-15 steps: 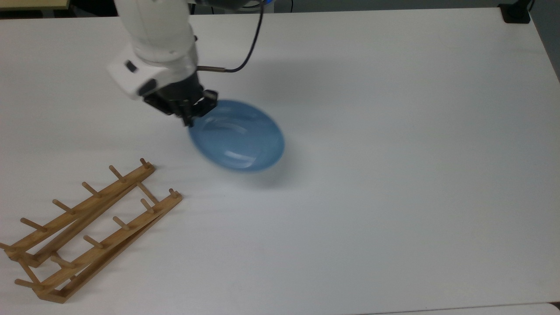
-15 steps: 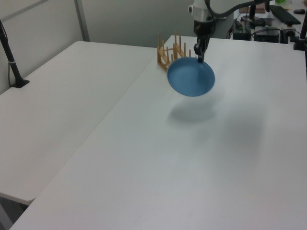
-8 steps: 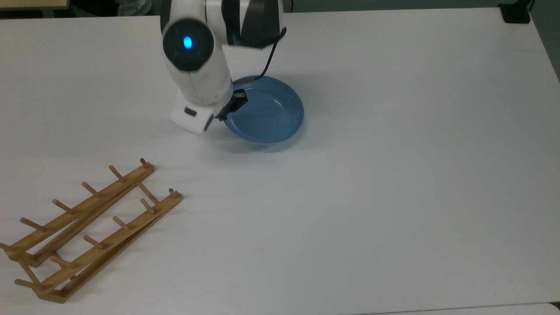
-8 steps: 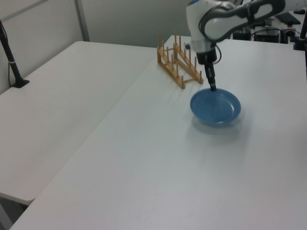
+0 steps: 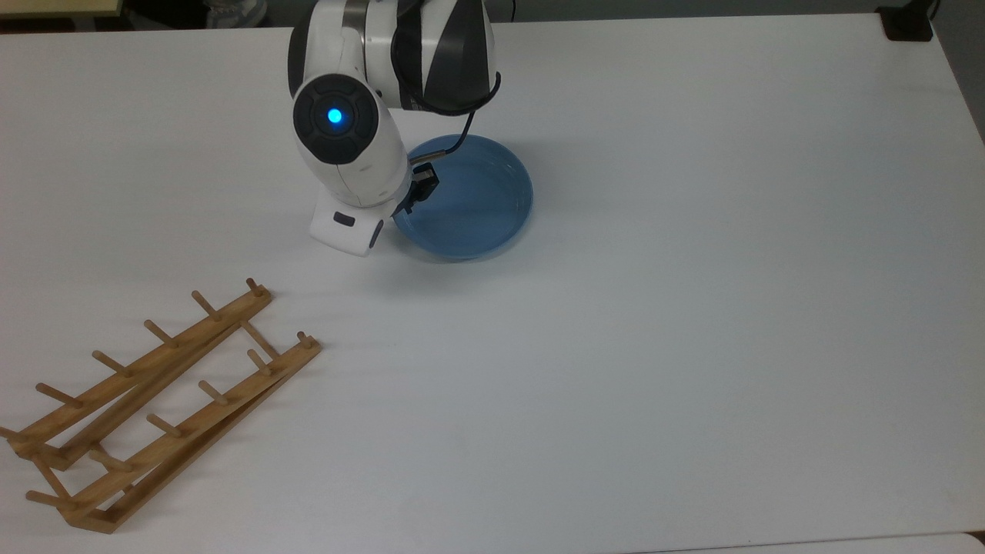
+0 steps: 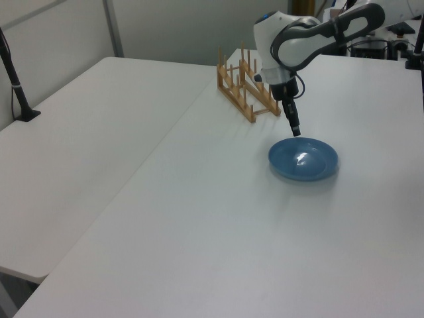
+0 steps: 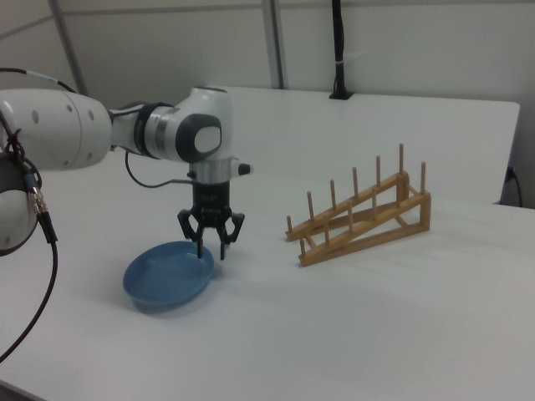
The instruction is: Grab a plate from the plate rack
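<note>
We are seeing the gripper (image 7: 211, 248) hanging fingers-down over the far edge of the plate (image 7: 165, 277) in the left view — its two fingers spread apart, straddling the rim and gripping nothing. The plate is lying flat on the white table (image 5: 692, 308), just below the fingertips (image 6: 296, 131). The plate rack (image 7: 361, 217) is standing well apart from the gripper, to the right view's right, its pegs holding nothing.

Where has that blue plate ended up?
The plate lies flat on the white table, apart from the plate rack, toward the top view's upper middle, with the gripper open over its rim.
</note>
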